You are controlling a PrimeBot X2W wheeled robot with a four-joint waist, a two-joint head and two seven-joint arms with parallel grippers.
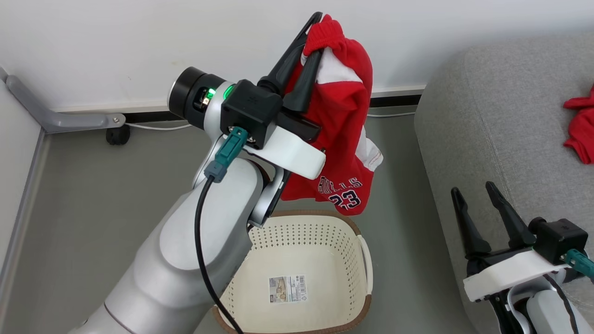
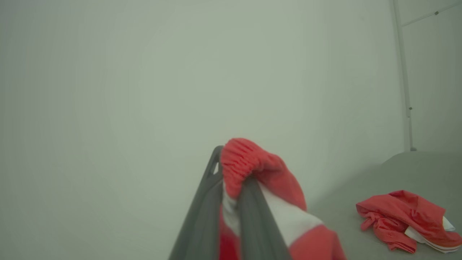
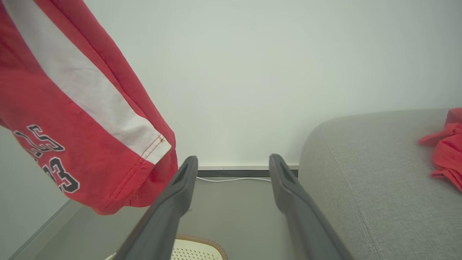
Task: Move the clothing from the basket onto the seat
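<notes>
My left gripper [image 1: 317, 35] is raised high and shut on the clothing [image 1: 345, 120], a red garment with white panels and dark lettering. It hangs from the fingertips, its hem clear above the far rim of the basket [image 1: 297, 241]. The cream basket holds nothing but the paper label on its bottom. In the left wrist view the left gripper [image 2: 232, 166] pinches a bunched red fold of the clothing [image 2: 281, 187]. The grey seat [image 1: 487, 116] is at the right. My right gripper [image 1: 472, 187] stands open by its left edge, holding nothing. The right wrist view shows the right gripper [image 3: 233, 159], the hanging clothing [image 3: 54, 108] and the seat [image 3: 379, 173].
Another red garment [image 1: 580, 130] lies crumpled on the seat cushion, also visible as the red garment [image 2: 408, 216]. A grey frame leg with a black caster [image 1: 116, 134] stands by the wall at the left. A white cable runs along the baseboard [image 3: 234, 178].
</notes>
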